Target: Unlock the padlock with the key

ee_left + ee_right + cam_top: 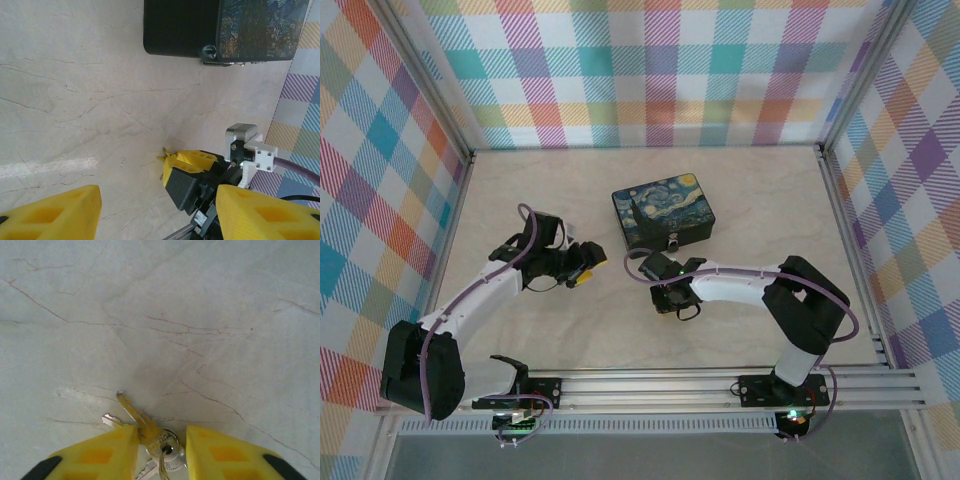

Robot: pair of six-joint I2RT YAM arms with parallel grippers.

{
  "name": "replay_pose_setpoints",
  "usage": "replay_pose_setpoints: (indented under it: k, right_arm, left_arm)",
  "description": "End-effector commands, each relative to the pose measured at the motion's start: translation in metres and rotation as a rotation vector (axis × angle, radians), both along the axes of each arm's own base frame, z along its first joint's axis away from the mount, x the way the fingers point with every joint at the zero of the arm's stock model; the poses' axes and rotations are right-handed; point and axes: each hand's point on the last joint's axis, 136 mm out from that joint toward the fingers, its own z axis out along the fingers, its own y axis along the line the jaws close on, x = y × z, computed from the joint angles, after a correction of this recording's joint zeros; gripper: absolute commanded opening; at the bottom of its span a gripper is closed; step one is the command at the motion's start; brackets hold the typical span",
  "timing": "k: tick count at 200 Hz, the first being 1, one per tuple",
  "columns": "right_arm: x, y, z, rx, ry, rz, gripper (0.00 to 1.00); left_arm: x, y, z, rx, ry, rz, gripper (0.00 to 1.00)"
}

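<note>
The key (136, 414), thin and metallic with a yellowish tint, lies flat on the table on a ring with a second key (111, 420). My right gripper (161, 437) points down over them, its yellow fingers either side of the key's round head, with a narrow gap showing on the right. In the top view that gripper (672, 297) sits just in front of the painted box (663, 212). The padlock (672, 241) hangs at the box's front edge, small and dark (209, 50). My left gripper (582, 272) hovers open to the left, holding nothing, and looks at the right gripper (192, 167).
The box (220, 25) with the starry-night lid stands mid-table, behind both grippers. Pale marble-look table (550, 190) stretches to the left and back. Checked walls (380, 200) close in three sides, and an aluminium rail (720, 385) runs along the near edge.
</note>
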Motion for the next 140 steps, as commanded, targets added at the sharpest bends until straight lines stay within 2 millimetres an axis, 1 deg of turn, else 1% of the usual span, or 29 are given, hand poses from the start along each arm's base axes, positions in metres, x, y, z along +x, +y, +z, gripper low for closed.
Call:
replay_pose_setpoints:
  k: [1, 23, 44, 76, 110, 140]
  right_arm:
    - [-0.014, -0.007, -0.027, -0.049, 0.071, 0.006, 0.24]
    - [-0.015, -0.006, -0.026, -0.043, 0.07, 0.013, 0.15]
    - [-0.015, -0.006, -0.023, -0.027, 0.063, 0.015, 0.11]
    - [-0.013, -0.003, -0.011, 0.009, 0.038, 0.013, 0.06]
    - [-0.009, 0.007, 0.0, 0.059, 0.02, 0.016, 0.0]
    - [-0.006, 0.011, 0.005, 0.086, 0.006, 0.007, 0.0]
  left_arm:
    - [-0.004, 0.003, 0.004, 0.002, -0.006, -0.009, 0.62]
    - [-0.005, 0.005, 0.002, 0.008, 0.0, -0.009, 0.62]
    - [-0.003, 0.005, 0.001, 0.011, 0.0, -0.007, 0.62]
    - [0.0, 0.002, -0.001, -0.001, 0.009, -0.003, 0.62]
    - [0.001, -0.001, 0.0, -0.015, 0.012, -0.008, 0.62]
    - [0.0, -0.005, -0.008, -0.024, 0.037, -0.013, 0.62]
